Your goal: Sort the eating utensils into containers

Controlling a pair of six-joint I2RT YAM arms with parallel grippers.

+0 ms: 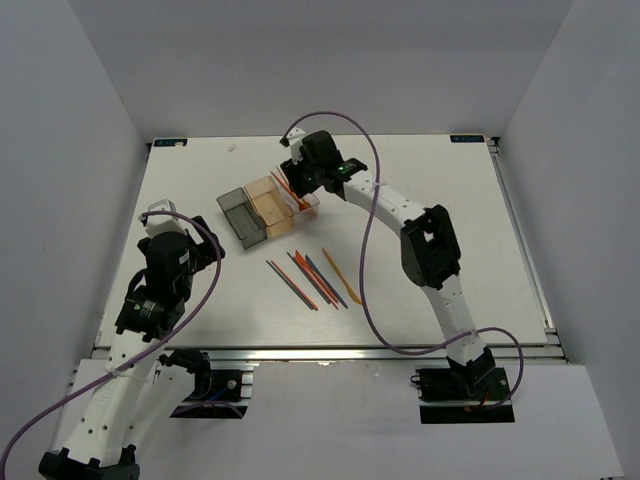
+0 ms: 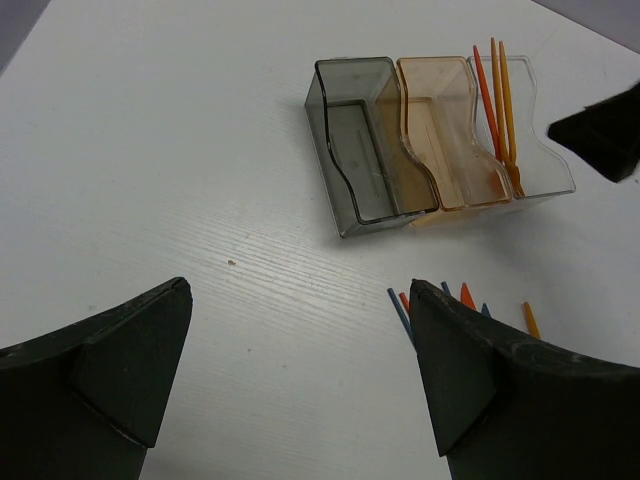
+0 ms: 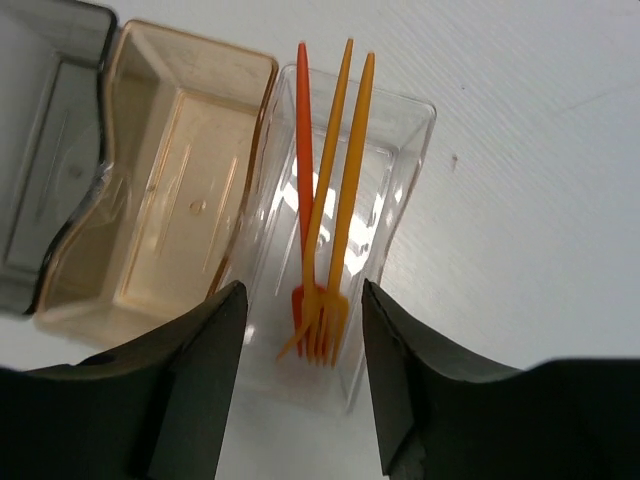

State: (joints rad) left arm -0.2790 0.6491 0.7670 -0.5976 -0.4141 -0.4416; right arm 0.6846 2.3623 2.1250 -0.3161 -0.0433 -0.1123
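Jaws are apart and empty on both grippers. Top: the right gripper (image 1: 297, 188) hangs over the far-right end of the bins (image 1: 258, 212). The left gripper (image 1: 160, 216) sits well apart from them, and loose utensils (image 1: 312, 280) lie on the table (image 1: 460, 220) near the bins. Left wrist: utensil tips show beside one finger. Right wrist: three forks (image 3: 325, 230), one red and two orange, lie in the clear bin (image 3: 405, 160) under the gripper.

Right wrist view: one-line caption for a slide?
Right gripper, open, above the clear bin with three forks inside: one red, two orange; amber bin beside it empty.
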